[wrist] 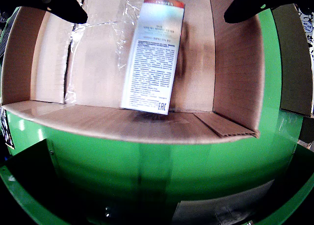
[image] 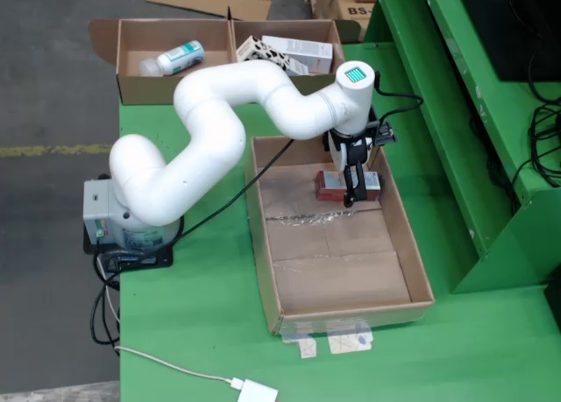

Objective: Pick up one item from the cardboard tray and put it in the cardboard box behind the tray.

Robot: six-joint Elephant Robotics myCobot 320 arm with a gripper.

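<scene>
1. Green table (wrist: 147,171) fills the lower half of my wrist view, closest to the lens, with the near cardboard wall of the tray (wrist: 127,121) curving across just above it.
2. My claw (image: 354,185) hangs inside the far end of the tray in the fixed view, pointing down at the tray floor.
3. My fingers (wrist: 59,4) show as two dark shapes in the top corners of the wrist view, spread wide apart, with nothing between them.
4. Below my claw lies one item, a flat packet (wrist: 153,58) with a white printed face and a red end; it rests on the tray floor, reaching the wall nearest the lens.
5. In the fixed view the same packet (image: 331,187) sits just beside my fingertips; I cannot tell whether they touch it.
6. Crinkled clear tape (wrist: 117,34) runs over the tray floor, left of the packet in the wrist view.
7. Beyond my claw in the fixed view stands the cardboard box (image: 175,87), split into two compartments.
8. Its left compartment holds a pale bottle (image: 173,59) on its side; its right one holds a white carton (image: 298,52) and a patterned pack (image: 254,48).
9. My white arm (image: 210,130) curves from its base (image: 110,218) at the table's left edge.
</scene>
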